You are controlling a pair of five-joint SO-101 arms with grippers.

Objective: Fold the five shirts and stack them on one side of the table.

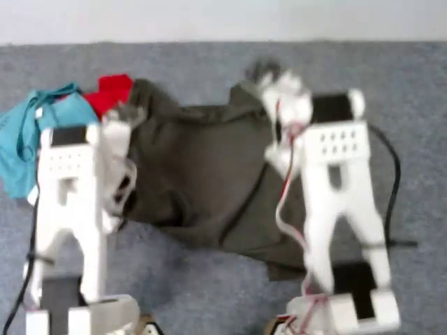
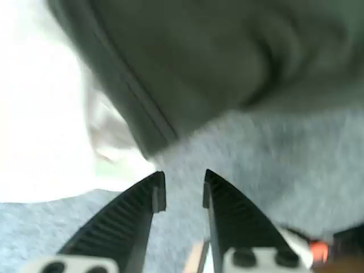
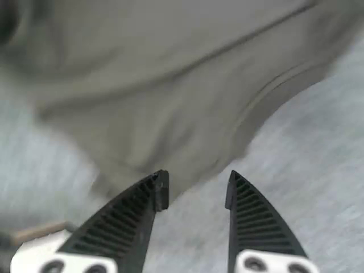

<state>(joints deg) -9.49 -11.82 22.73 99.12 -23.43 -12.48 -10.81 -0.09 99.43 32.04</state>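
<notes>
The left gripper [image 2: 183, 190] is seen released, its two black ribbed fingers [image 2: 136, 210] held apart with nothing between them. It is poised just over the grey felt-covered table [image 1: 209, 293], close to a stitched edge of the crumpled dark olive fabric shirt [image 1: 202, 174]. No cloth is touched by the fingertips in the left wrist view. A pale white mass [image 2: 40, 114] is seen beside that edge; what it is cannot be told.

The right gripper [image 3: 197, 190] is likewise held open, and nothing is grasped by it. It is placed just short of a hemmed border of the olive shirt, with bare table beneath the fingertips and the cloth lying directly ahead of them.

In the high view the olive shirt is spread loosely and unfolded across the middle of the table, between the two white arms. The left arm [image 1: 70, 181] is set over the shirt's left side. The right arm [image 1: 335, 160] is stretched along the shirt's right side, towards its far corner.

A bunched teal fabric shirt [image 1: 24, 139] is lying at the far left of the table, beside the left arm. A rumpled red fabric shirt [image 1: 112, 89] is lying just behind it, touching both the teal cloth and the olive shirt's far left corner. A thin black cable [image 1: 394, 174] is draped over the table to the right of the right arm.
</notes>
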